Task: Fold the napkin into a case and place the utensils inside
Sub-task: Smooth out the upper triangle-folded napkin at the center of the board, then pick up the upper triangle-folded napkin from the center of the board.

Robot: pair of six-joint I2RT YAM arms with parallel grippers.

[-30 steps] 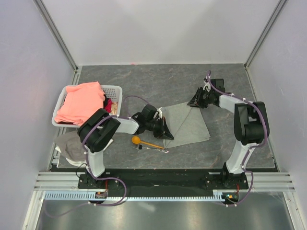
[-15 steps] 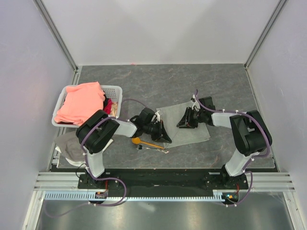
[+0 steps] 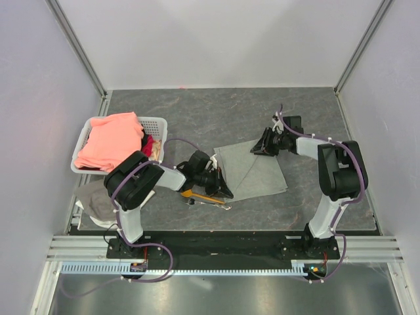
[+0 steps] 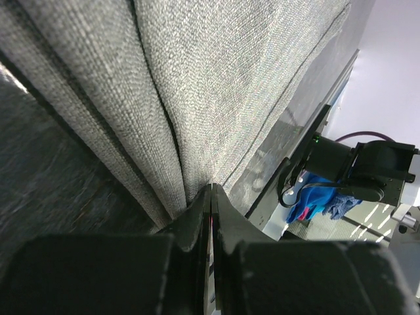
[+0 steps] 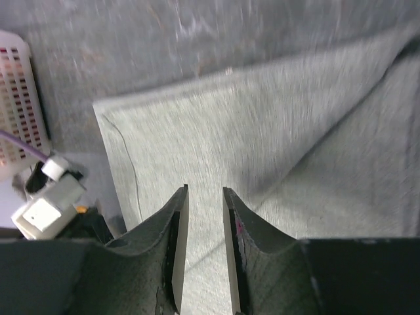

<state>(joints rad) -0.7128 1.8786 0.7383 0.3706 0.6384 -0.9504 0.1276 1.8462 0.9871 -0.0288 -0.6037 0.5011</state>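
Between the closed tips of your left pincer (image 4: 210,194) the napkin (image 4: 230,79) stays pinched; your right pincer (image 5: 204,197), part-open and empty, has backed away, so that fold looks set.

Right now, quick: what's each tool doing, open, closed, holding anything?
Left tool: closed, pinching a fold of the grey napkin.
Right tool: open, holding nothing, over the napkin.

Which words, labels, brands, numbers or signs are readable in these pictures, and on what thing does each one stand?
No readable text in any view.
The napkin, the basket and the spoon bear no print.
Small coloured parts at the near edge are too small to read.
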